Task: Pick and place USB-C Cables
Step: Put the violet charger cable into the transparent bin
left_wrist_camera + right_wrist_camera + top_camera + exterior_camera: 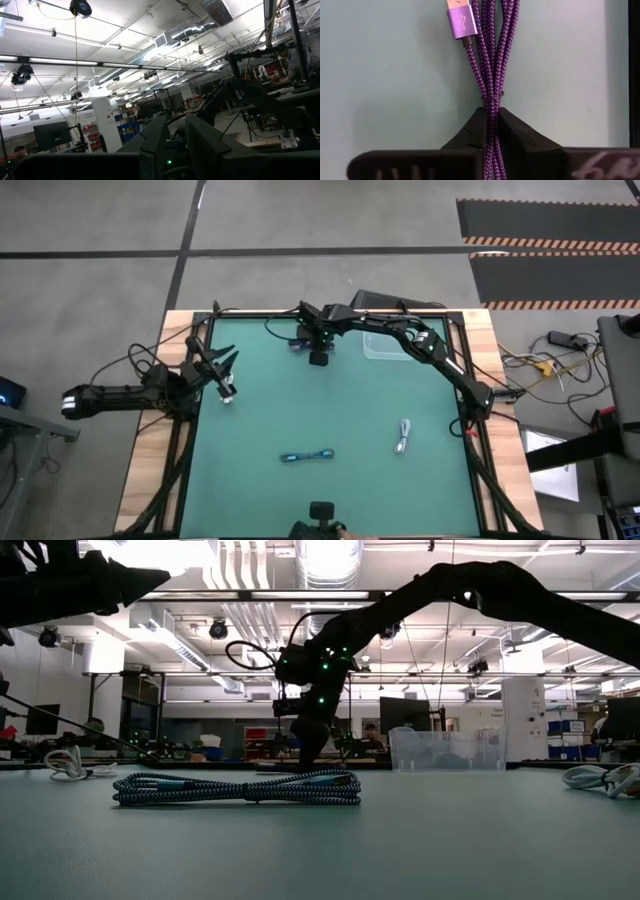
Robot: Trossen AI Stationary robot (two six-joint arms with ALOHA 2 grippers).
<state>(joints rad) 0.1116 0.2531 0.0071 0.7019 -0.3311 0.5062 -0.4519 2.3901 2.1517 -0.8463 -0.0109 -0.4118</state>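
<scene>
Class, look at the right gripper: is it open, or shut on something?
Shut. The right gripper pinches a bundled purple braided cable between its fingers, above the green table.

Purple cable (490, 65) cut off at the right wrist picture's edge, lower stretch hidden between the right gripper (491, 131). From above, same cable mostly hidden beneath that gripper. Contents of clear bin (445, 750) too blurred to tell. White-grey cable (600, 778) cut off at the low view's edge.

A grey concrete floor (90, 290) surrounds the table, crossed by dark lines. Orange-striped black mats (548, 245) lie at the far right. Long ceiling lights (60, 62) and silver ducts (245, 600) hang overhead; monitors (52, 136) and shelves stand behind.
</scene>
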